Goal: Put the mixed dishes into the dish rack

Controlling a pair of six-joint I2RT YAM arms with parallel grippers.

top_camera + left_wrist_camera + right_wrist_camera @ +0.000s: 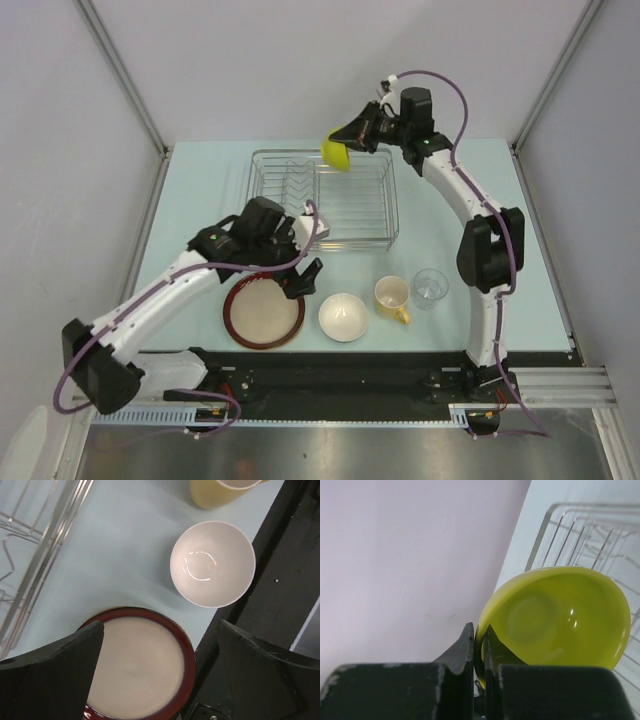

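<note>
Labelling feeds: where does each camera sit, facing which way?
Top external: above, behind the robot, looking down at the pale blue table; left arm and right arm show.
Left wrist: on left arm, facing down between open jaws at the dark-red-rimmed beige plate and white bowl.
Right wrist: on right arm, facing along jaws shut on the lime-green bowl.
All share the silver wire dish rack.

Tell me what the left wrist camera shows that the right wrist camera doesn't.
Left wrist only: the dark-red-rimmed plate, white bowl and pale yellow mug on the table, with the left gripper above the plate, jaws open. Right wrist only: the lime-green bowl, its rim pinched by the right gripper, and the wall. Both: the dish rack wires and the table.
</note>
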